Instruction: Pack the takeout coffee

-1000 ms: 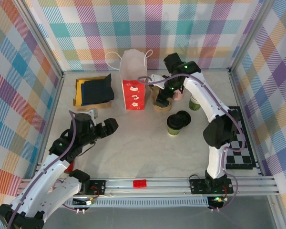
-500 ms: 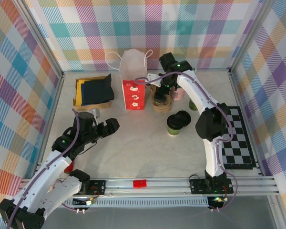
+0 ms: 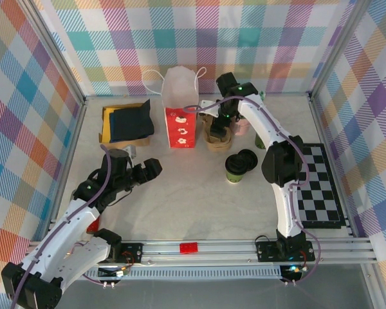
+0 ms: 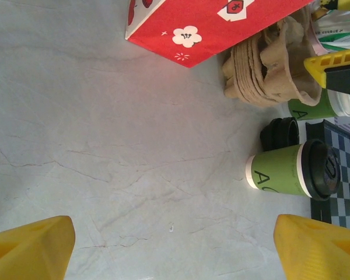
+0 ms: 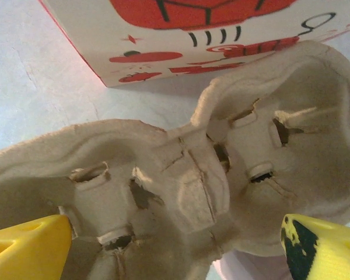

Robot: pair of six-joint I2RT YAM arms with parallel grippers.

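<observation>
**Task status:** early stage. No packing step shows as complete.

**1. Task item.** The takeout coffee (image 3: pixel 234 169) is a dark-green cup with its black lid fitted. It stands upright on the bench (image 3: pixel 180 199).
- Relative to the left tool (image 4: pixel 174 249), it lies ahead and off to the right side, well apart.
- Relative to the right tool (image 5: pixel 175 248), it lies on the side toward that arm's base, near but apart.
- A short stack of loose black lids (image 3: pixel 248 158) sits just beside the cup.

**2. Left tool.** The jaws stand wide and hold nothing. The tool hangs above bare bench.

**3. Right tool.** The jaws stand wide and hold nothing.
- The stack of brown cup carriers (image 5: pixel 186 186) lies directly below the tool, and the jaws are over the wells of the top carrier.
- The wrist view is too close to tell whether the tool touches the cardboard.
- The wells in view are empty.

**4. Container.** The red-and-white paper bag (image 3: pixel 180 116) stands upright just ahead of the right tool, just beside the cup carriers. Its contents cannot be seen.

**5. Remaining work, as a judgement.** Everything appears to be outstanding:
- separate a carrier from the stack
- seat the takeout coffee in a well
- lower the load into the paper bag
</observation>
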